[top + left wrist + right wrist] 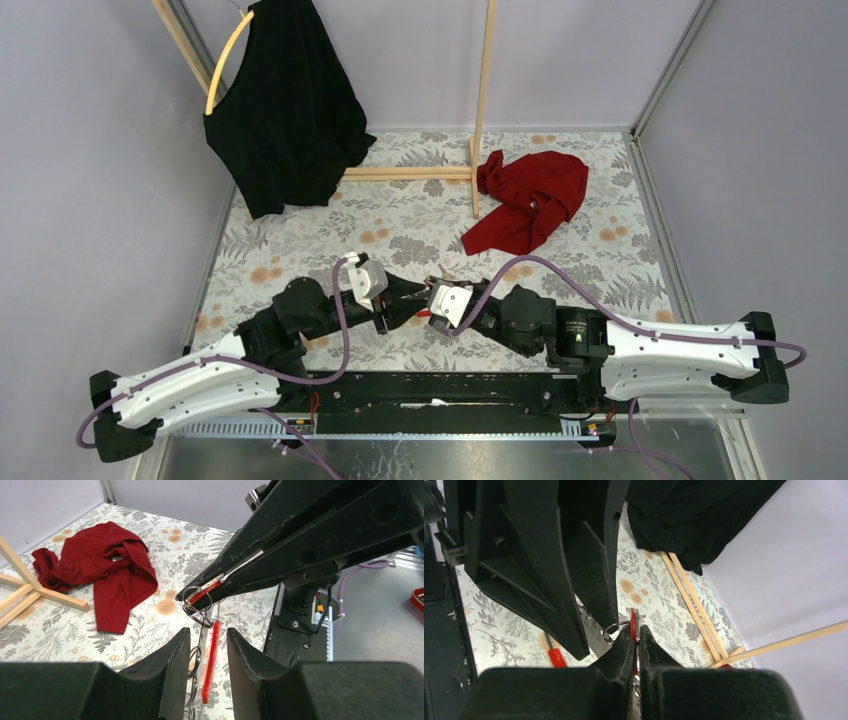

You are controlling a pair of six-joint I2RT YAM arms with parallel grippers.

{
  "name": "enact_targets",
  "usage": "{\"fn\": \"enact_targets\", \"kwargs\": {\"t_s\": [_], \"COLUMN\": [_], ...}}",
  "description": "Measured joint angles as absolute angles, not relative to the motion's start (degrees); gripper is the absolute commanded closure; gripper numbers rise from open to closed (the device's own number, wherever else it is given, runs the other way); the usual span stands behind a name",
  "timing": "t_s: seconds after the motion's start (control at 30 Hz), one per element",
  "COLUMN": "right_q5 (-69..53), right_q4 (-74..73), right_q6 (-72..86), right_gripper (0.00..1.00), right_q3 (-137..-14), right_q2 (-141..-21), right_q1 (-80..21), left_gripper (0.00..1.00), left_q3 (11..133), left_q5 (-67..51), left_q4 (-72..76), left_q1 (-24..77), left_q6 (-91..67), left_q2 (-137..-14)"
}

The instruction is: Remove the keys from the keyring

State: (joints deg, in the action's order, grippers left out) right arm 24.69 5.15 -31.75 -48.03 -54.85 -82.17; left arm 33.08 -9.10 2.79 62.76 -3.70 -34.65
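Looks like the right end effector [635, 631] is clamped on the keyring [204, 592], the left end effector [207, 636] is released with the keys [212, 662] dangling between its fingers; tiny, light, slippery metal, so I'd pinch a flat head.

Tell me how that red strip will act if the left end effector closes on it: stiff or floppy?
The red strip is the handle of a screwdriver lying on the table, well below the left end effector, so it will not swing. It looks thin and flat, likely light. Stiffness is unclear: it would look straight either way.
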Motion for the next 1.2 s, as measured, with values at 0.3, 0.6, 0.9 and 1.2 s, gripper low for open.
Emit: {"fn": "enact_targets", "kwargs": {"t_s": [0.3, 0.6, 0.9, 1.2], "right_q5": [25.9, 26.1, 26.1, 26.9], "right_q4": [5.5, 5.3, 5.0, 3.1], "right_q6": [-32.3, -32.2, -31.9, -31.6], "right_gripper": [1.0, 1.0, 1.0, 1.0], "right_q3": [-48.1, -48.8, -49.5, -49.6], "right_q2": [-55.8, -57.2, -57.6, -57.6], "right_q1": [-82.2, -82.2, -82.2, -82.0], "left_gripper": [0.67, 0.67, 0.81, 1.0], "left_q3": [33.1, 33.1, 33.4, 34.2], "left_q5": [-3.6, -2.5, -1.4, -0.6], "left_q4": [2.8, 3.3, 4.1, 3.3], "left_q1": [63.7, 64.0, 64.2, 65.0], "left_q6": [-0.9, 0.1, 0.0, -1.5], "left_q2": [-34.9, -35.9, -36.3, -37.7]}}
